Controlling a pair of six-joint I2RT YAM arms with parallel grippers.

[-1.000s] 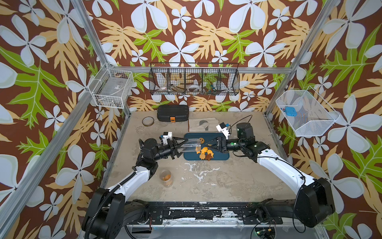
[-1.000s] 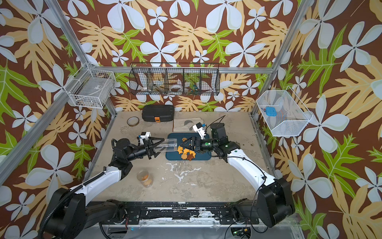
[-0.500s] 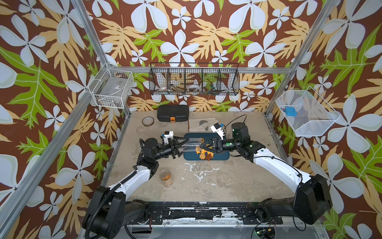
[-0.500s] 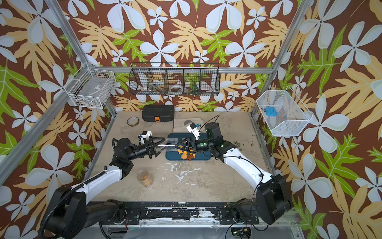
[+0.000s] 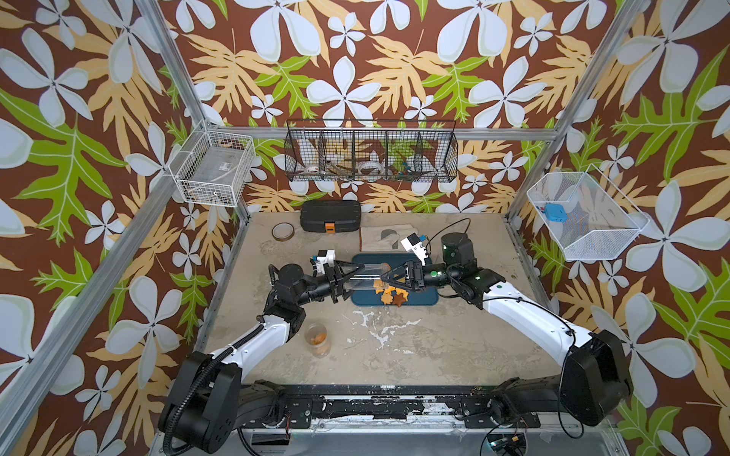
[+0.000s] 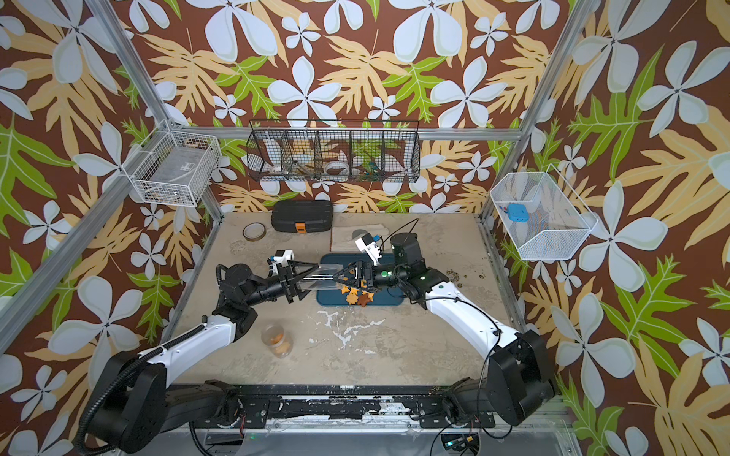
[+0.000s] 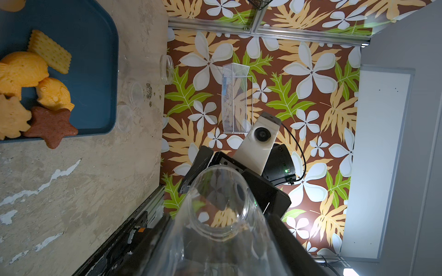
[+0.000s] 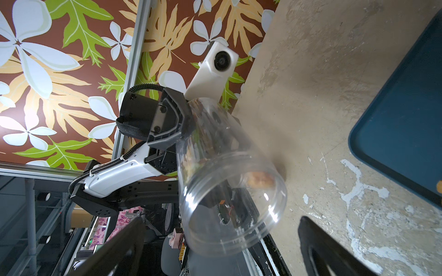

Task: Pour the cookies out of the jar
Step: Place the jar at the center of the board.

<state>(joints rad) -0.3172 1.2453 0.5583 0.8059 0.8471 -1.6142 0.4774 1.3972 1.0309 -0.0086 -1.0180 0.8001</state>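
Observation:
A clear jar (image 5: pixel 365 276) lies level in the air over the blue tray (image 5: pixel 422 298), and my left gripper (image 5: pixel 353 276) is shut on its base end (image 7: pixel 215 239). Its mouth (image 8: pixel 229 215) faces my right gripper (image 5: pixel 385 278), which is open with one finger (image 8: pixel 323 246) on each side of the rim, not touching. The cookies (image 5: pixel 391 294), orange-yellow fish, a cracker and a brown star (image 7: pixel 50 124), lie heaped on the tray (image 7: pixel 95 71). An orange blur (image 8: pixel 259 181) shows through the jar wall; I cannot tell if it is inside.
A small clear jar with orange pieces (image 5: pixel 317 343) stands on the table near my left arm. At the back are a black case (image 5: pixel 331 215), a tape roll (image 5: pixel 282 231) and a folded cloth (image 5: pixel 379 237). Wire baskets hang on the walls.
My right gripper has moved left along the tray until its open fingers flank the jar's mouth. The left gripper and jar have stayed in place.

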